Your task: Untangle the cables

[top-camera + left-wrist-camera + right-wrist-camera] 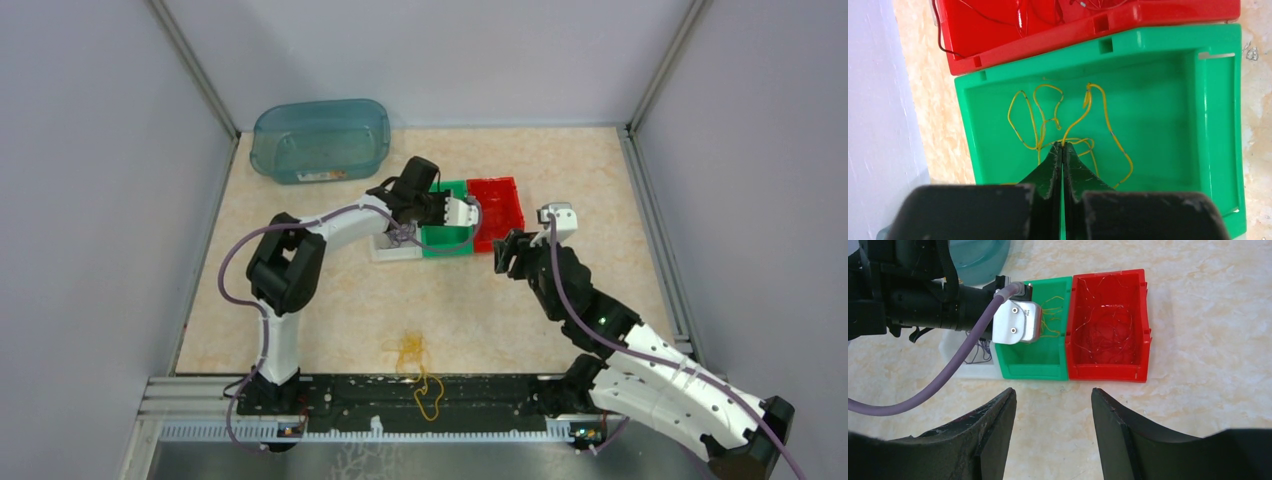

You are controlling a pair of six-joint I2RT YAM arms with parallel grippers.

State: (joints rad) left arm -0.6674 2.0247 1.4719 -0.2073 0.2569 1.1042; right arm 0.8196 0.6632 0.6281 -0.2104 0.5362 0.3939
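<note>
Left hand (1062, 146): closed, tips meeting on the yellow cable (1107, 120) inside the green bin (1220, 125); whether a strand is actually pinched cannot be confirmed.

Right hand (1053, 396): jaws apart, at 4 o'clock of the bins.

Red cables (1105, 327) lie in the red bin (1144, 347), individual strands hard to separate.

Purple cables (977, 352), at 9 o'clock of the green bin, are mostly hidden behind the left arm.

Another yellow-orange clump (412, 350) lies at the counter's (330, 310) near edge.
</note>
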